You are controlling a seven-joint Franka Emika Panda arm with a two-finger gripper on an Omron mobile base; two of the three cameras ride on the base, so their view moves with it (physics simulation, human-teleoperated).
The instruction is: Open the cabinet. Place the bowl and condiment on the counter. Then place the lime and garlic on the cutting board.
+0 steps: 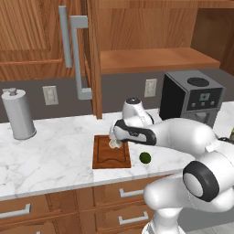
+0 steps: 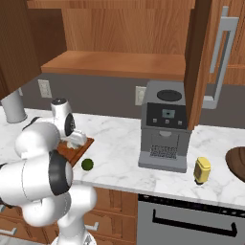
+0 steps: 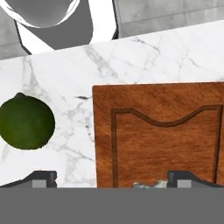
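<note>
In the left base view, a tall grey cylinder with a knob stands at the left end of the counter, under the cabinet. The cabinet door stands open and the shelf inside it is bare wood. Further right, the cutting board lies on the counter near the front edge. The gripper is low over the top right part of the board, with its jaws wide apart, and a whitish thing that seems to be the garlic lies on the board between them; in the hand view only a small pale bit of it shows at the bottom edge, so I cannot tell if the fingertips touch it. The lime rests on the counter just beside the right edge of the board, not on it. Behind it stands the black coffee machine. In the right base view, the condiment stands on the counter to the right of the machine, and the dark bowl sits at the right border.
</note>
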